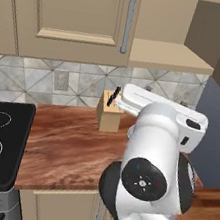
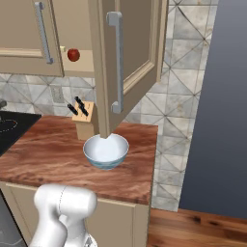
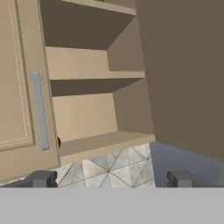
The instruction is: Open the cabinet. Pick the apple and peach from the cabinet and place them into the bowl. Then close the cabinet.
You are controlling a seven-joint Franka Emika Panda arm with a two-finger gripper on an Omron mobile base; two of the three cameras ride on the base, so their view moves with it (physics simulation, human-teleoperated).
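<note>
The cabinet (image 3: 87, 109) fills the upper hand view, right door swung open, left door shut. Its bottom shelf holds a red apple (image 2: 73, 54) at upper left of the right base view. The bowl (image 2: 106, 151) sits mid-frame on the bench (image 2: 53, 154). The fingers (image 3: 111, 178), spread wide and empty, sit at the bottom edge below the shelf.

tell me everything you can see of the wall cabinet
The cabinet is beige and wood-look, with two recessed-panel doors and long vertical grey bar handles. Its right door stands swung open toward the camera; the left door is shut. Bare shelves show inside, with a red fruit on the bottom shelf. It hangs above the wooden counter. Nothing touches it.
</note>
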